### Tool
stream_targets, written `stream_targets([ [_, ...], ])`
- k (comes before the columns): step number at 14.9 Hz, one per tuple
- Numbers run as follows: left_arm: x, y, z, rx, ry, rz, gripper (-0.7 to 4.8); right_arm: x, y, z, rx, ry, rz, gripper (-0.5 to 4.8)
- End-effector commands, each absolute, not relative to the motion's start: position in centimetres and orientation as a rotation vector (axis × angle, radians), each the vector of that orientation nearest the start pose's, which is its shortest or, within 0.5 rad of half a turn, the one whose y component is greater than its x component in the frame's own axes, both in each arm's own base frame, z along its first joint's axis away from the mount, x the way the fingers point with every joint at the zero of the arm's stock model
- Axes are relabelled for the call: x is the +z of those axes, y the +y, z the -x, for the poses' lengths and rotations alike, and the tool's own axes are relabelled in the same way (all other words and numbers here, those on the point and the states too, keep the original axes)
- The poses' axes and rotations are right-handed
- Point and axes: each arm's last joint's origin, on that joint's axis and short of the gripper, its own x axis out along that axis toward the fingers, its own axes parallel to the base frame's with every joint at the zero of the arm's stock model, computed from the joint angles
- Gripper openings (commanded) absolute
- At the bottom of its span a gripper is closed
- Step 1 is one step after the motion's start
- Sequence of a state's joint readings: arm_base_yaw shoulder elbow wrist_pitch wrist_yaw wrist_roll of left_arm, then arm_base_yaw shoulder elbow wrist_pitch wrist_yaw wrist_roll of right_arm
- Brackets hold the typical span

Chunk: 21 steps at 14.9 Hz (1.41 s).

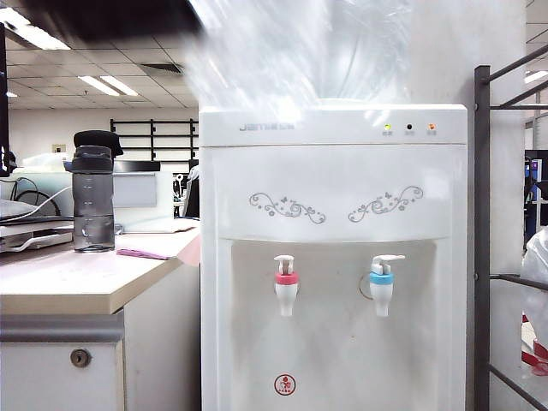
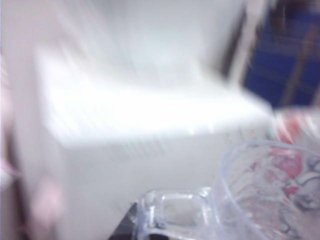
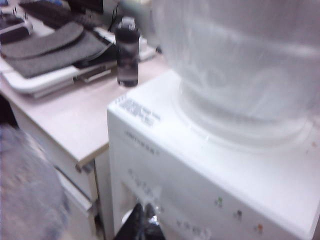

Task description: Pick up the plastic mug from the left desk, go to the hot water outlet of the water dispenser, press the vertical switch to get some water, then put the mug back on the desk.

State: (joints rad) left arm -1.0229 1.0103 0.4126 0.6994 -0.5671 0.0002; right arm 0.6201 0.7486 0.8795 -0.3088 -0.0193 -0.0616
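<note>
The left wrist view is motion-blurred. It shows the clear plastic mug (image 2: 270, 200) close up, and my left gripper (image 2: 145, 231) is shut on its side handle (image 2: 175, 200). My left gripper, but not the right, shows in the exterior view. The white water dispenser (image 1: 334, 171) stands beside the left desk (image 1: 68, 278). Its hot water outlet (image 1: 286, 289) has a red-pink collar, with the upright vertical switch (image 1: 283, 264) on top. My right gripper (image 3: 144, 220) is shut on nothing, hanging over the dispenser's (image 3: 210, 185) front upper edge.
A dark grey bottle (image 1: 93, 197) with a black cap stands on the desk, near a pink sheet (image 1: 145, 253). A blue-collared tap (image 1: 382, 287) sits right of the red one. The clear jug (image 3: 240, 65) tops the dispenser. A grey metal rack (image 1: 482, 240) stands at the right.
</note>
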Motion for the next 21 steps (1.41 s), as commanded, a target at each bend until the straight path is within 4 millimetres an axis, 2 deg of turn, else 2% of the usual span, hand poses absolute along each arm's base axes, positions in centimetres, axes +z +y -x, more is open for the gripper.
stream_targets([
  [1, 27.4, -13.4, -11.3, -0.227, -0.155, -0.070, -0.06, 36.2, 9.3, -13.7, 0.624, 0.104, 0.098, -0.06],
  [2, 27.9, -12.0, -11.3, -0.182, -0.167, -0.091, -0.06, 36.1, 9.4, -14.1, 0.626, 0.108, 0.097, -0.06],
  [3, 28.3, -8.5, -12.3, -0.091, -0.162, -0.137, -0.06, 35.7, 10.1, -15.1, 0.680, 0.124, 0.096, -0.06],
  [5, 27.9, -5.7, -13.8, -0.052, -0.135, -0.174, -0.06, 35.4, 10.6, -15.8, 0.692, 0.126, 0.095, -0.06],
  [7, 26.3, 0.1, -17.3, -0.067, -0.037, -0.090, -0.06, 35.2, 11.3, -16.8, 0.692, 0.113, 0.092, -0.06],
  [9, 25.4, 3.3, -19.4, -0.029, -0.054, -0.029, -0.06, 35.0, 11.5, -17.3, 0.690, 0.111, 0.092, -0.06],
  [10, 25.0, 3.8, -21.4, -0.056, -0.117, -0.118, -0.06, 34.7, 12.0, -18.0, 0.704, 0.112, 0.091, -0.06],
  [11, 22.9, 3.5, -24.5, -0.157, -0.061, -0.105, -0.06, 34.0, 12.4, -18.8, 0.705, 0.143, 0.097, -0.06],
  [12, 18.7, 4.3, -29.7, -0.159, -0.048, -0.063, -0.06, 32.8, 13.3, -20.1, 0.725, 0.179, 0.119, -0.06],
  [13, 18.3, 4.4, -30.3, -0.159, -0.046, -0.044, -0.06, 32.7, 13.3, -20.2, 0.733, 0.184, 0.122, -0.06],
  [14, 17.4, 4.7, -31.9, -0.159, -0.036, -0.027, -0.06, 32.4, 13.5, -20.5, 0.737, 0.198, 0.125, -0.06],
  [15, 15.1, 5.4, -35.9, -0.159, -0.005, 0.000, -0.06, 31.8, 13.8, -20.9, 0.741, 0.221, 0.133, -0.06],
  [16, 13.0, 5.7, -37.6, -0.158, 0.032, 0.009, -0.06, 31.5, 13.9, -21.2, 0.746, 0.235, 0.134, -0.06],
  [19, 10.6, 5.8, -38.5, -0.133, 0.087, 0.063, -0.06, 31.4, 13.9, -21.3, 0.745, 0.240, 0.135, -0.06],
  [20, 10.6, 5.8, -38.5, -0.139, 0.091, 0.068, -0.05, 31.4, 13.9, -21.3, 0.745, 0.241, 0.135, -0.06],
  [21, 10.7, 5.8, -38.5, -0.138, 0.085, 0.066, 0.91, 31.4, 13.9, -21.2, 0.745, 0.241, 0.134, -0.06],
])
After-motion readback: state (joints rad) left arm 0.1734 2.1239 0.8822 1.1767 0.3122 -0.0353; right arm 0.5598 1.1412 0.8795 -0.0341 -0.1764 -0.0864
